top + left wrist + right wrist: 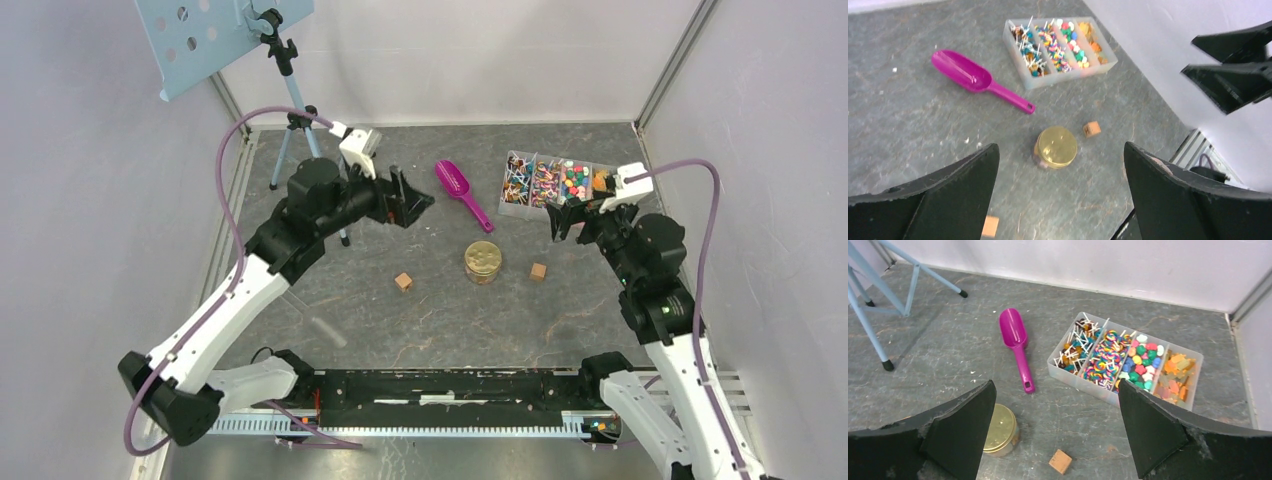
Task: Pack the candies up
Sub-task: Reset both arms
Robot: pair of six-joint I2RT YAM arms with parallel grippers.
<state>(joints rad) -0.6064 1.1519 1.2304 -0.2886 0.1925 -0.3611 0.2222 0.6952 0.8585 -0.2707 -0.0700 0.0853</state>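
1. The candies (1128, 365) lay sorted in a clear four-part tray (1083, 385) at the far right of the table (430, 330). From left to right its compartments held dark lollipops on white sticks, swirled lollipops, small round and flower-shaped sweets in pink, green, blue and white, and orange gummies.
2. A magenta scoop (460, 188) lay flat just left of the tray, apart from it, with its bowl toward the back wall and its handle pointing to the near side.
3. A jar (483, 262) with a gold lid on it stood on the near side of the scoop's handle, near the middle of the table.
4. Two wooden cubes flanked the jar, one (403, 282) to its left and one (538, 271) to its right, neither touching it.
5. A blue-legged tripod (300, 130) stood at the far left, carrying a pale blue perforated board (215, 35).
6. The left gripper (415, 205) hung above the table left of the scoop, with the scoop between it and the tray. Its arm reached forward and inward, and its fingers were spread wide around nothing.
7. The right gripper (562, 222) hovered at the tray's near edge, pointing nearly level, with its fingers also spread wide and empty.
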